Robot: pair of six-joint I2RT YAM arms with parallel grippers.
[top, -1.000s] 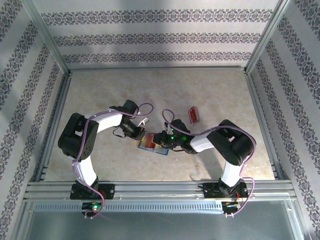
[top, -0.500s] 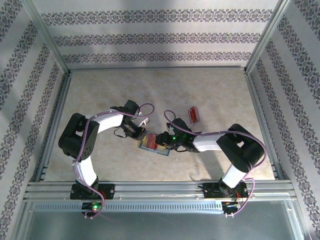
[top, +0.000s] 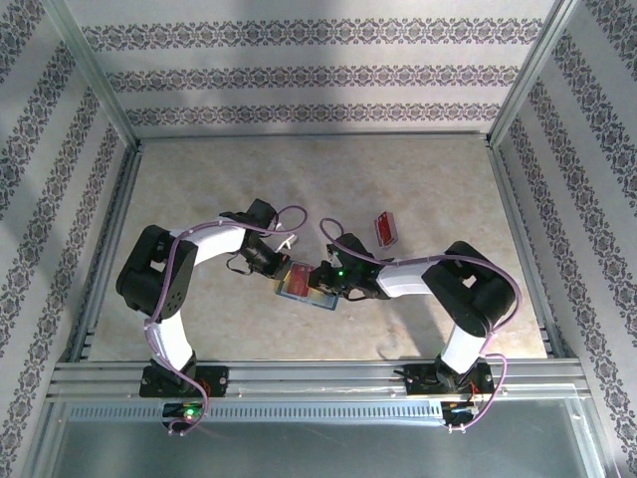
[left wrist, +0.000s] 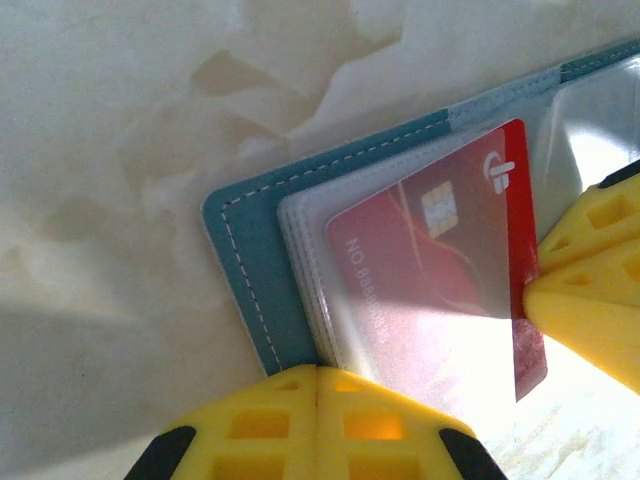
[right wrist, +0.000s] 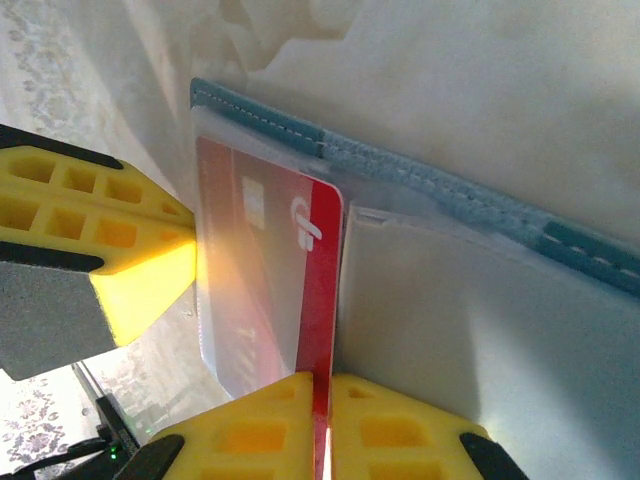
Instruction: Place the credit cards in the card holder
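place: lab robot cell | evidence: aluminium frame (top: 318, 376), patterned wall panels (top: 318, 75)

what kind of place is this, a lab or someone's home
Probably a robot test cell, not a home: a left arm and a right arm stand bolted to a metal rail at the table edge, and metal posts with patterned panels box the table in.

The top camera is looking down from high up behind the arms (top: 164, 289), taking in the whole table (top: 199, 179). Both wrist cameras are looking from very close at the wallet (left wrist: 240, 240), each from its own side. All three views are sharing the wallet and the red card (left wrist: 420, 280).
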